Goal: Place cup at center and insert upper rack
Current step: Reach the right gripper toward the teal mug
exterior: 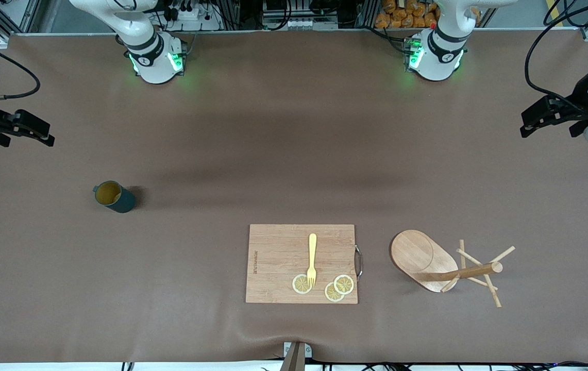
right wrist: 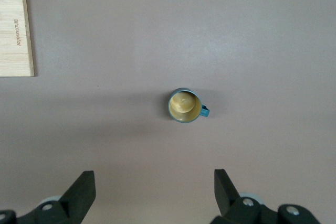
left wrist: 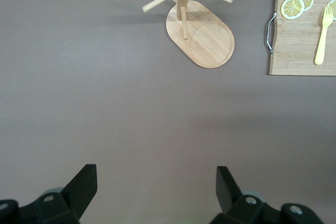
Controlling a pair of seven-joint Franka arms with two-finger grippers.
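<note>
1. A brown table (exterior: 294, 134) is seen, with cables along its robot edge.
2. The cup (exterior: 114, 196) stands toward the right arm's end; the upper rack (exterior: 443, 265) stands beside a cutting board (exterior: 278, 257).
3. The left gripper (left wrist: 155, 195) and right gripper (right wrist: 152, 195) are held wide apart, empty, over the table's ends.

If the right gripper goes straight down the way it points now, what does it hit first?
Most likely bare table. The right gripper, jaws open, points down at brown surface; the cup stands upright ahead of the jaws in the right wrist view, off that line. Depth is hard to judge.
</note>
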